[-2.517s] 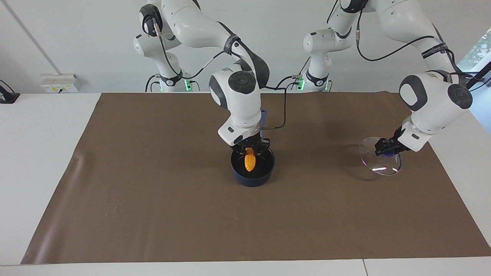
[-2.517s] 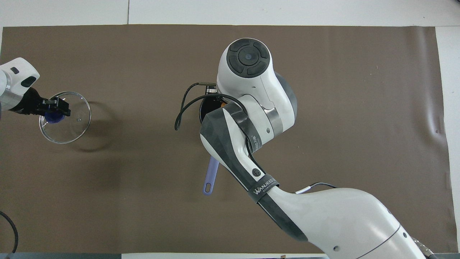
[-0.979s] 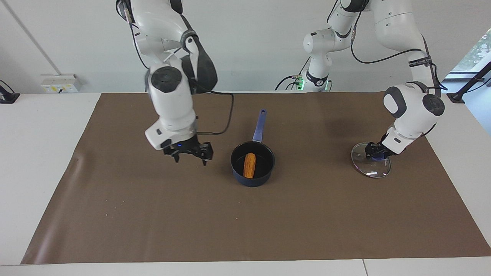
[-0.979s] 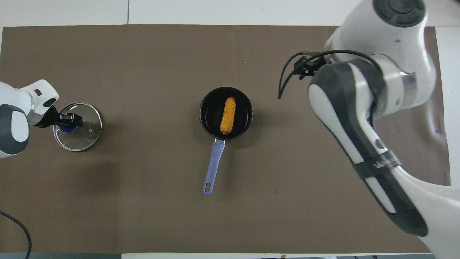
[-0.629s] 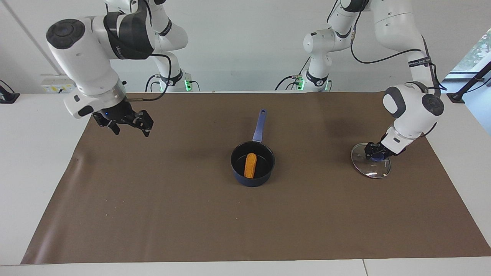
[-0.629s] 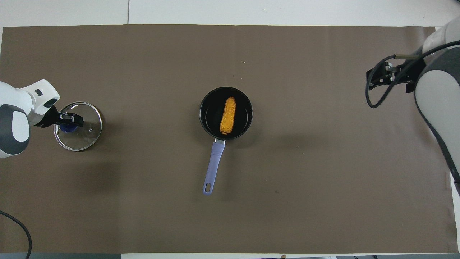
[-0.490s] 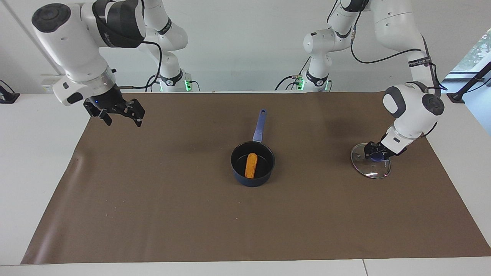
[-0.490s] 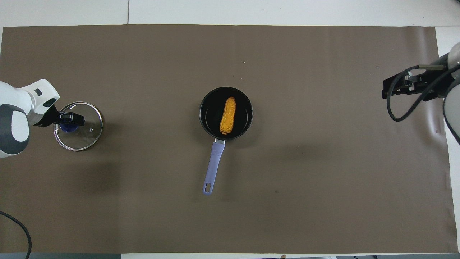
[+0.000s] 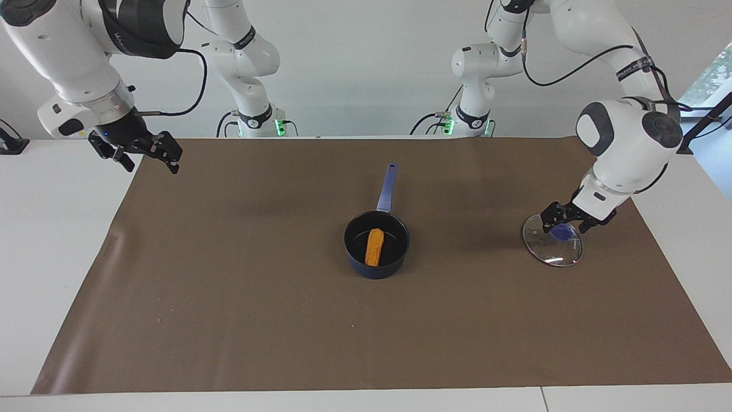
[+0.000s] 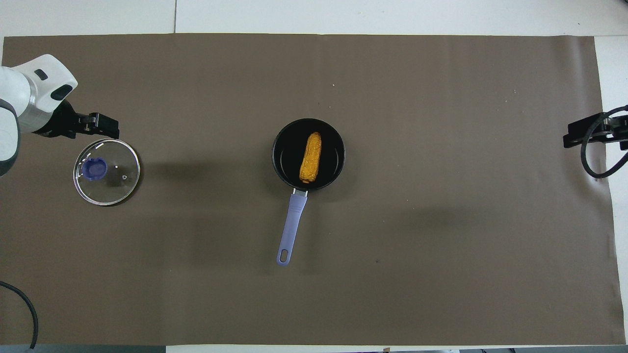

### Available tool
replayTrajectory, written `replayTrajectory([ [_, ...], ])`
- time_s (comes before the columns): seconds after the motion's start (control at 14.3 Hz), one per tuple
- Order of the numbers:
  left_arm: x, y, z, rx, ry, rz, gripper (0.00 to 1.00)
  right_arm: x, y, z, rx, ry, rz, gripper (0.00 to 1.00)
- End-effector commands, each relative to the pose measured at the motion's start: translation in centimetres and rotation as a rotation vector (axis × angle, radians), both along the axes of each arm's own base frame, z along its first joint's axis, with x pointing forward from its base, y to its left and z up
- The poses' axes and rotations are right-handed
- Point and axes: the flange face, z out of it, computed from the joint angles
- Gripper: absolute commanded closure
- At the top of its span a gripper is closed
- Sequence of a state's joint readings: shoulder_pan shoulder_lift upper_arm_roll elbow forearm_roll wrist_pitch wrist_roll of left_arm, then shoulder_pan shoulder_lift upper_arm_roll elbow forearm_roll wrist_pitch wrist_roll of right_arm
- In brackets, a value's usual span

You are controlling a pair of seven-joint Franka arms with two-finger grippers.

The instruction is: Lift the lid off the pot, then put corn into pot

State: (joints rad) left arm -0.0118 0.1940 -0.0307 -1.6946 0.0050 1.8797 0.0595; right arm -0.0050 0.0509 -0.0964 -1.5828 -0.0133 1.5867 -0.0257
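Orange corn [image 9: 374, 247] in pot [image 9: 376, 268]; lid [image 9: 552, 249] seemingly released.

White arms [image 9: 623, 143] with grey joint caps, black cables, black fingers [image 9: 171, 155].

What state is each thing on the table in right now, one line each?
pot: uncovered, upright on the brown mat, corn inside.
corn: lying flat in the pot.
lid: flat on the mat, knob up, released.
left pincer: open, raised clear of the lid's knob.
right pincer: open, empty, raised over the mat's edge.
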Motion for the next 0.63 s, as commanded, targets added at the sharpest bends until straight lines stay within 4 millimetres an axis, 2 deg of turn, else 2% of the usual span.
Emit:
replayTrajectory([
  [0.0, -2.4, -0.4, 6.2, 0.039, 0.024, 0.015, 0.0, -0.6, 0.1, 0.0, 0.008, 0.026, 0.018, 0.0],
  [0.07, -4.3, -0.2, 8.2, 0.04, 0.033, 0.018, 0.0, -1.4, 0.2, -0.2, 0.01, 0.026, 0.021, 0.0],
  [0.21, -7.0, 0.0, 9.7, 0.045, 0.08, 0.025, 0.0, -1.6, 0.2, -0.4, 0.011, 0.028, 0.021, 0.0],
  [0.28, -7.9, 0.0, 9.9, 0.046, 0.083, 0.025, 0.0, -1.7, 0.0, -0.4, 0.011, 0.029, 0.017, 0.0],
  [0.42, -9.1, -0.3, 8.7, 0.048, 0.101, 0.04, 0.0, -1.8, -0.2, -0.7, 0.01, 0.038, 0.005, 0.0],
  [0.56, -9.1, -0.6, 8.4, 0.043, 0.065, 0.05, 0.0, -1.8, -0.7, -0.3, 0.009, 0.025, -0.003, 0.0],
])
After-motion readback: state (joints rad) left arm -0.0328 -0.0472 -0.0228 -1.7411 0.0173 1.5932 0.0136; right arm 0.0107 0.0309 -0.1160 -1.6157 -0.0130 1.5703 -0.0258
